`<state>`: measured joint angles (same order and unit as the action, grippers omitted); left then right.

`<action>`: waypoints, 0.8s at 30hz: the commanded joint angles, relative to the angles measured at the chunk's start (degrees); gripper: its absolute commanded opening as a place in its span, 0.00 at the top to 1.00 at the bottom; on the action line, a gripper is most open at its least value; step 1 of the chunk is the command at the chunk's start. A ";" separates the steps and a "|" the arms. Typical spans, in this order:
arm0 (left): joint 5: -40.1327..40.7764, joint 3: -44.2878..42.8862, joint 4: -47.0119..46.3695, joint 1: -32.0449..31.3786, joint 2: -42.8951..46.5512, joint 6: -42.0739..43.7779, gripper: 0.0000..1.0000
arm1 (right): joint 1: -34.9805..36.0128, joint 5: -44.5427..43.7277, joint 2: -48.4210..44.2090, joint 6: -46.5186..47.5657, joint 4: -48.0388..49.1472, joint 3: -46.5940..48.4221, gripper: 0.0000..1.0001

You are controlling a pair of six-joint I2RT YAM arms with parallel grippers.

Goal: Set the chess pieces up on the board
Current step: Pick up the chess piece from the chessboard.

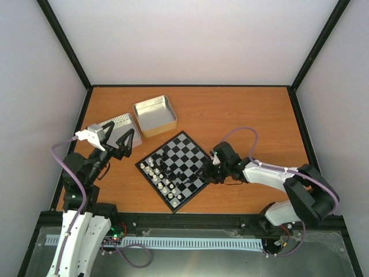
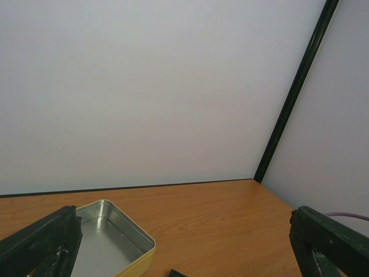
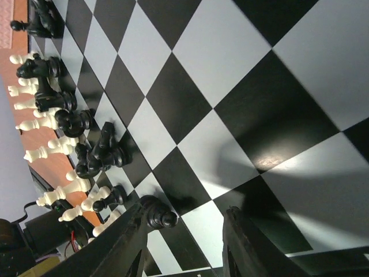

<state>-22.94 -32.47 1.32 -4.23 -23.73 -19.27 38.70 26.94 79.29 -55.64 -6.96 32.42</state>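
Closest thing in the right wrist view is the right gripper itself. Its two dark fingers stick up from the bottom edge, partway apart. A black pawn sits in the gap, tight against one finger, and the other finger is clear of it, so it's not clamped as far as I can see. They're low over the board, at its right-hand edge.

That view also gives detail the overhead can't. The white pieces stand in a line along the board's near-left side. A clump of black pieces is crowded right next to them, a couple of them leaning. You can't pick out the pawn from above at all.

The top view gives you the layout instead. The board is turned diamond-wise in the middle of the table. The whites are on its near-left edge and the right gripper is at the right corner.

The left gripper is well off the board to the left, hanging above a second tin. An open tin sits just beyond that.

From the left wrist, the left gripper is spread wide and holding nothing. One finger shows in each bottom corner, with the open tin between them. There's just a sliver of something dark at the bottom edge, can't tell what.
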 commanded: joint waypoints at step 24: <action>0.26 0.28 -1.86 0.47 1.56 1.60 0.00 | 3.49 5.15 7.24 -4.80 10.15 0.15 0.78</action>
<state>-22.70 -32.23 1.28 -4.23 -22.81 -18.83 41.52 31.38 85.91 -59.88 0.82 33.17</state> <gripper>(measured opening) 0.997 0.237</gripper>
